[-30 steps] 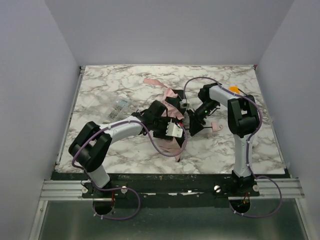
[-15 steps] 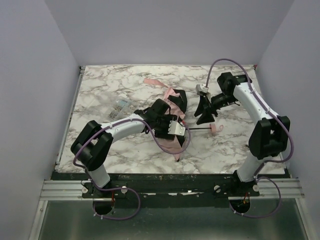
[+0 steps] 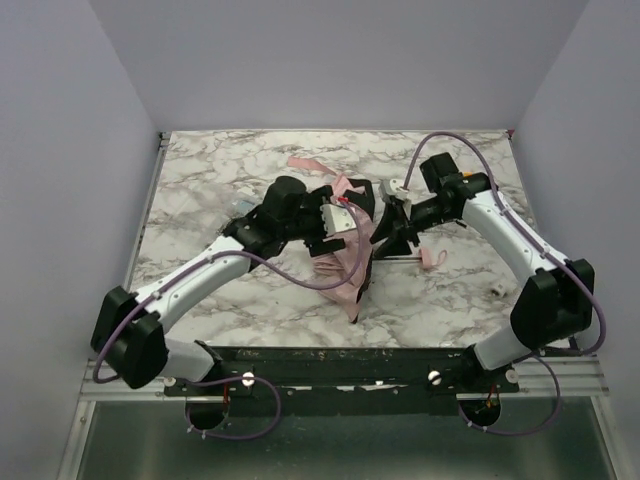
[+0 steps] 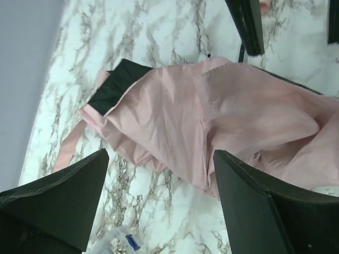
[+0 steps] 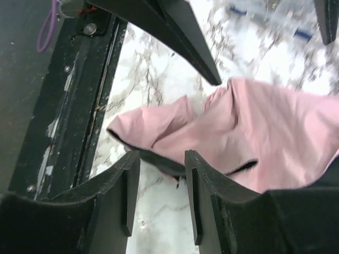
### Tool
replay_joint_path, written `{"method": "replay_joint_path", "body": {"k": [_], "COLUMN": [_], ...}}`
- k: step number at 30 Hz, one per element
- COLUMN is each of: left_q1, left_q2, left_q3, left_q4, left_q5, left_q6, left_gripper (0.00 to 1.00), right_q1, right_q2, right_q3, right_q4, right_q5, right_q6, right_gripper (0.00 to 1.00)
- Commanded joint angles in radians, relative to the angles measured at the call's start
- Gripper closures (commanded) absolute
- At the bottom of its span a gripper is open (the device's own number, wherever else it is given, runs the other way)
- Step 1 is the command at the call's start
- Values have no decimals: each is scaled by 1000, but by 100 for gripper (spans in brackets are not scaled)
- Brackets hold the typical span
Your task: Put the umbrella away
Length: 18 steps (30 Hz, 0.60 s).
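Top view: we've got the umbrella point(image 3: 350, 280) lying mid-table, long axis near-to-far, between both arms, left gripper point(image 4: 159, 159) gaping empty directly over it, right gripper point(image 5: 160, 159) slightly apart, empty, just beside.

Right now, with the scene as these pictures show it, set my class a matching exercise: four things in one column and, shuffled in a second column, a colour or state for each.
Things
1. umbrella
2. left gripper
3. right gripper
4. table

Descriptions
A. white marble pattern with grey veins
B. fingers set wide apart, nothing between them
C. pale pink fabric, lying crumpled
D. fingers only a narrow gap apart

Right pairs: 1-C, 2-B, 3-D, 4-A.
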Motion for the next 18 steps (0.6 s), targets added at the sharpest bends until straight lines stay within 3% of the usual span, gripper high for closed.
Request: {"method": "replay_joint_path", "body": {"k": [1, 4, 7, 12, 15, 18], "left_q1": [25, 75, 128, 138, 134, 104], "left_q2": [-177, -300, -396, -503, -520, -498], "left_q3": [-128, -224, -342, -524, -621, -709], "left_q4": [141, 221, 273, 342, 425, 475], "left_q5": [-40, -60, -5, 63, 92, 59], "left_q6": [-222, -489, -745, -982, -1156, -1314], "left_gripper": [17, 18, 23, 35, 43, 50], "right_q1": [126, 227, 247, 280, 290, 290], "right_q2": [-111, -129, -84, 27, 70, 62], "right_q3": [-37, -106, -149, -219, -252, -204], "right_q4": [330, 484, 520, 550, 606, 534], "right_q5": [82, 180, 255, 516, 628, 582], "right_q6": [318, 434, 462, 460, 496, 473], "right_gripper": [55, 57, 66, 83, 84, 77]}}
